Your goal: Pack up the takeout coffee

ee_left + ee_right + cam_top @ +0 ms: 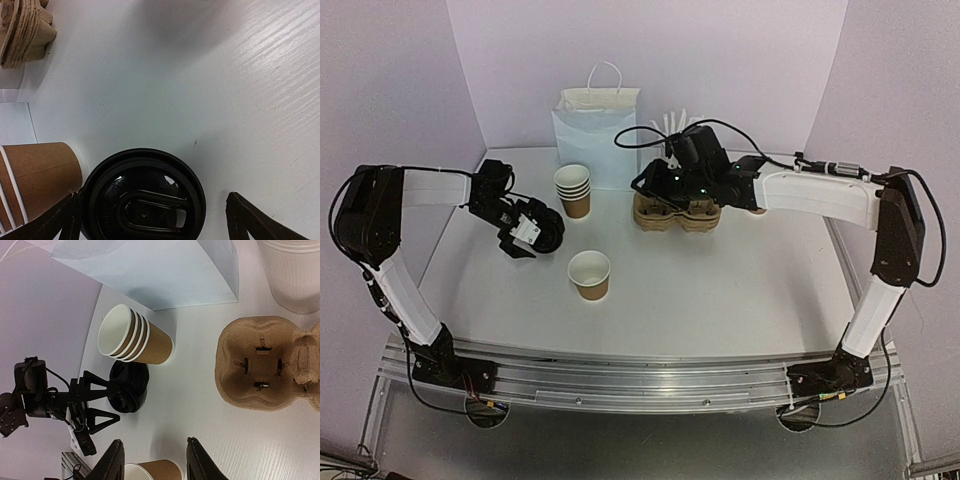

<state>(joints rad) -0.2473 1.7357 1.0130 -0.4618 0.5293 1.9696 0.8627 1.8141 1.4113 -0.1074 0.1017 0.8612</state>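
Lids matter most for the coming move. The black lid stack [142, 170] lies flat on the surface [720, 290], directly between the fingers [250, 222] of the left end effector [152, 215]. That end effector is spread wide and grips nothing, with one finger standing on each side of the rim. Being round, the lids have no long axis, so any line across the rim would serve for a pinch.

The left arm is plainly the nearer one. The right end effector [155, 445] hangs above the tan carrier [267, 365], right of centre and well apart from the lids. Its fingers are partly spread, with nothing between them.

Brown cups number five. Four are nested upright in the cup stack [132, 335], just beside the lids on their far side. The fifth, the lone cup [589, 274], stands mouth up and uncapped, closer to the arm bases and a little to the right of the lids, near them but not touching. Judging from this, a lid lifted by the left arm would travel only a short way toward the near edge to reach it.

The lid count cannot be read. The right wrist view suggests more than one, and the carrier's layered edge likewise hints at several nested together.

One white bag [598, 130] stands behind the cup stack, and one white cup of sticks [295, 270] stands beside the carrier.
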